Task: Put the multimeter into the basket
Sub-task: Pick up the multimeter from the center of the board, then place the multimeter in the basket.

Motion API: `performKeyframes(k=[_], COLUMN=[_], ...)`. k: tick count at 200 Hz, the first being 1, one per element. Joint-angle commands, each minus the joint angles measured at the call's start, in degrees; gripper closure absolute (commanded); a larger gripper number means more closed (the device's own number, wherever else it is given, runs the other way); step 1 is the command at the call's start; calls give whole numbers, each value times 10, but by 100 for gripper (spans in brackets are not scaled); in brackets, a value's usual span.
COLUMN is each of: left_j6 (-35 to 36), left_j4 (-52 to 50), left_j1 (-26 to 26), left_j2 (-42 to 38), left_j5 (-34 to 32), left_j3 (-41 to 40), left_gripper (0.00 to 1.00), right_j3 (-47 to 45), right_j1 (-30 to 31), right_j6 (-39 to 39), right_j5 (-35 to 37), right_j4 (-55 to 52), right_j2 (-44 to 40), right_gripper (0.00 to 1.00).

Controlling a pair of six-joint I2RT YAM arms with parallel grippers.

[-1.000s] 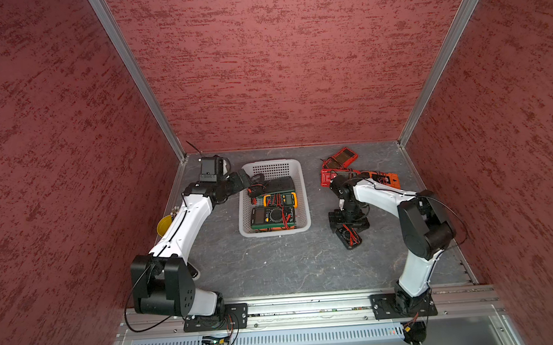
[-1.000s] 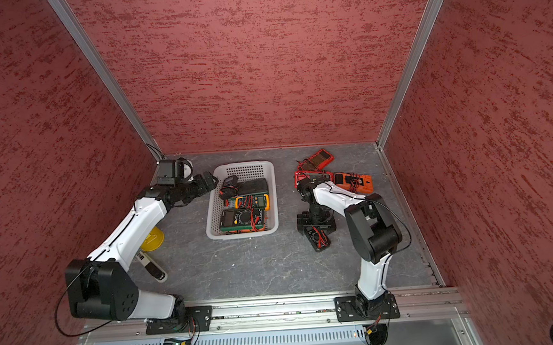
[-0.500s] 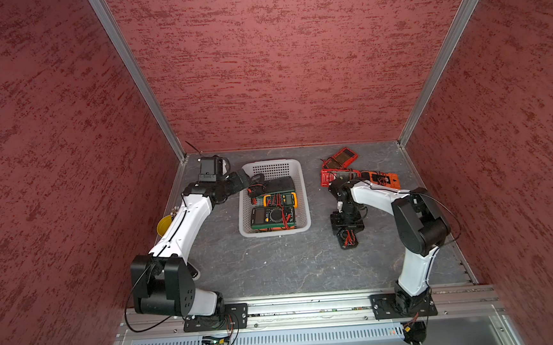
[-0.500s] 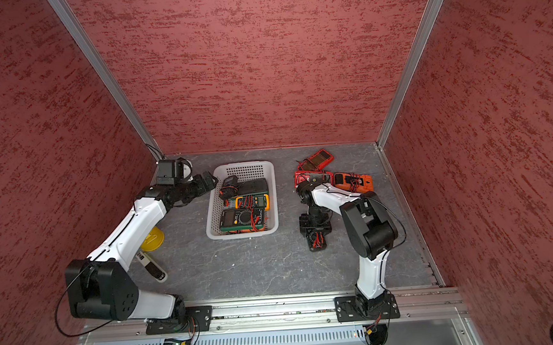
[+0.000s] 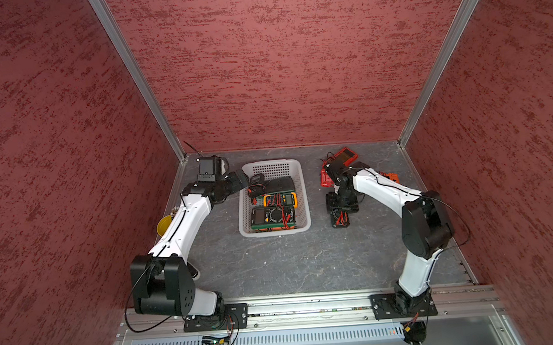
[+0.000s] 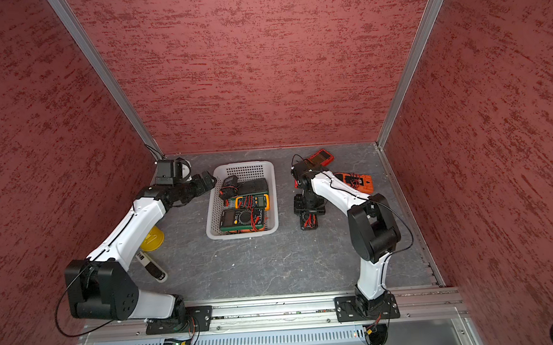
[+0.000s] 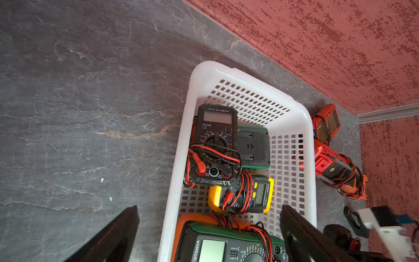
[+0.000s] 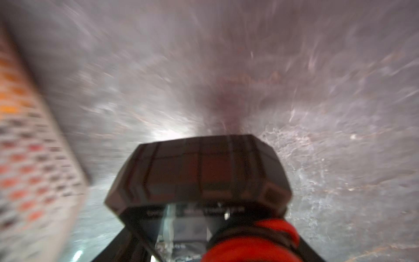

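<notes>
The right claw (image 5: pixel 340 210) is low over the table (image 5: pixel 275 266) and clenched across a multimeter (image 5: pixel 340 220), black body, red leads bunched on top. The right wrist view is smeared with blur, yet the multimeter (image 8: pixel 199 172) shows sharp in the grip, filling the gap. Is it clear of the table? Yes.

The basket (image 5: pixel 274 232) stands to that claw's left, apart from it, bare table between. Five are in there already: a black meter (image 7: pixel 215 140), a green-backed meter (image 7: pixel 254 149) lying face down, a yellow meter (image 7: pixel 242 195) and a big green meter on top of an orange one (image 7: pixel 222 245).

On the far side of the right claw, a red meter (image 6: pixel 320 157) and an orange meter (image 6: pixel 355 181) lie among tangled leads.

The left claw (image 7: pixel 209 208) hangs released, fingers (image 7: pixel 118 233) spread wide, straddling the basket's left wall: one over bare table, one over the meters inside.
</notes>
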Motion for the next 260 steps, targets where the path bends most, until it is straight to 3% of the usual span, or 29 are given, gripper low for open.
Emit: performKeyframes(k=[1, 100, 133, 197, 260], left_j6=[3, 7, 3, 8, 11], left_j4=[4, 10, 16, 17, 12], left_j1=[3, 9, 9, 9, 9], left_j2=[-15, -10, -10, -8, -13], left_j5=[5, 10, 12, 17, 21], left_j3=[-4, -4, -8, -12, -13], left_gripper=[0, 0, 0, 0, 0], right_j3=[78, 506, 605, 633, 636], right_j1=[9, 78, 105, 138, 151], right_j6=[26, 32, 37, 66, 75], right_j5=[19, 38, 39, 63, 130], right_j4=[-43, -175, -194, -177, -175], right_j2=[-17, 189, 269, 325, 368], right_gripper=[71, 71, 71, 69, 68])
